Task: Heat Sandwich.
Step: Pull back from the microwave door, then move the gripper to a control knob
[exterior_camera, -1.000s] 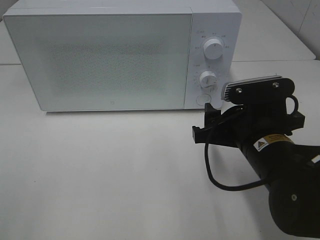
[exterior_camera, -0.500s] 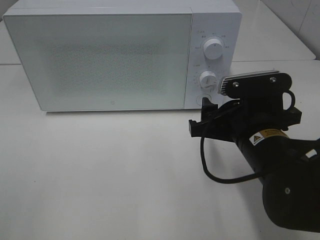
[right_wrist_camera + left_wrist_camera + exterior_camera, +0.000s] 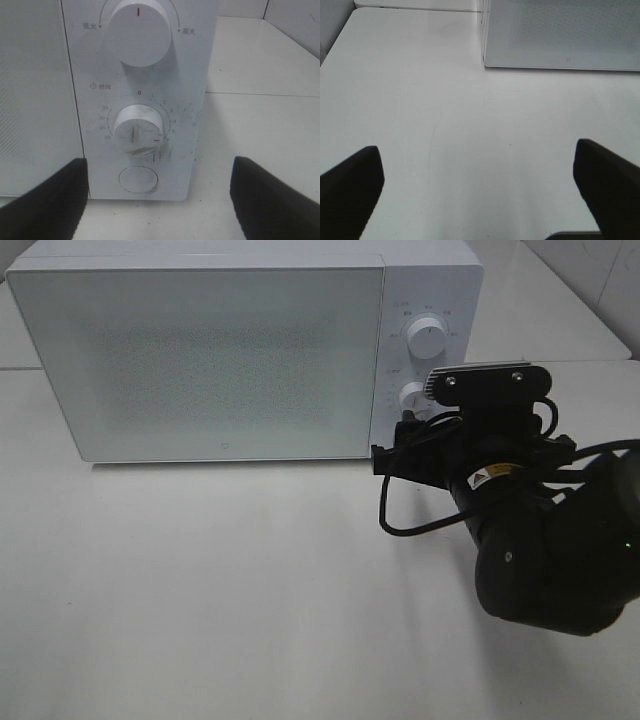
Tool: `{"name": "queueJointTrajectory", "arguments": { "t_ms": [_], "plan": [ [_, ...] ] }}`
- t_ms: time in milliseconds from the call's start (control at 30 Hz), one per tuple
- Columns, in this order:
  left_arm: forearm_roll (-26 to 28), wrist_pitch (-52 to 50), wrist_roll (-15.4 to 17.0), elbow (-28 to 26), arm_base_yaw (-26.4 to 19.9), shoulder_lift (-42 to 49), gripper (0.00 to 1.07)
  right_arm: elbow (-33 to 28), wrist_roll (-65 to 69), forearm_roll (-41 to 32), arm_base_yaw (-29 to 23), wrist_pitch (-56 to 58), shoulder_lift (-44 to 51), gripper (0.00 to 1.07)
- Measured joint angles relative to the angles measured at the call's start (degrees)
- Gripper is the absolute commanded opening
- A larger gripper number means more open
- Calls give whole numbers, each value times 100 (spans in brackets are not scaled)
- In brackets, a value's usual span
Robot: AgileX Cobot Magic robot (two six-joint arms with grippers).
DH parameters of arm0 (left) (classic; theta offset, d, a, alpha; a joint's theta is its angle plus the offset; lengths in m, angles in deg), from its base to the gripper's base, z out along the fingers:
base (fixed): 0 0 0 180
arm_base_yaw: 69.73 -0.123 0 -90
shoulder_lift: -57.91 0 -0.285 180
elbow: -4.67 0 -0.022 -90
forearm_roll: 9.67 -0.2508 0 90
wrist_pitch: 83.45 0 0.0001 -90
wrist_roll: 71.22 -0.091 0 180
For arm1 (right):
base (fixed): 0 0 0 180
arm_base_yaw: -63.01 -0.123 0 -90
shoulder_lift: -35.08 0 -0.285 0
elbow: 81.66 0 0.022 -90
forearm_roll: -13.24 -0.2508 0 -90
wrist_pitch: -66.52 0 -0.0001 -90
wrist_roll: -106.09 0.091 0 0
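I am holding my empty, wide-open right hand (image 3: 160, 167) at the white microwave's (image 3: 200, 350) round timer knob (image 3: 137, 131), twelve o'clock ahead; probably centring, gripping next.

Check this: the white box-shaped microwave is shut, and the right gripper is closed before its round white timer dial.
Not closed: the right wrist view shows the right gripper open before the round white timer dial. The white box-shaped microwave is shut.

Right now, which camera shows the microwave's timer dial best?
The right wrist view: the timer dial is close, numbers legible. The exterior high view shows it small, partly hidden; the left wrist view misses it.
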Motion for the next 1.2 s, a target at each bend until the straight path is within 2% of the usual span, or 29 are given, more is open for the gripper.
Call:
{"name": "queueJointTrajectory", "arguments": {
  "t_ms": [633,1200],
  "plan": [
    [0,0,0,0,0,0,98,1026,304,607,584,183,-802,75],
    [-6,-6,0,0,0,0,98,1215,384,682,630,212,-1060,75]
  ]
}}
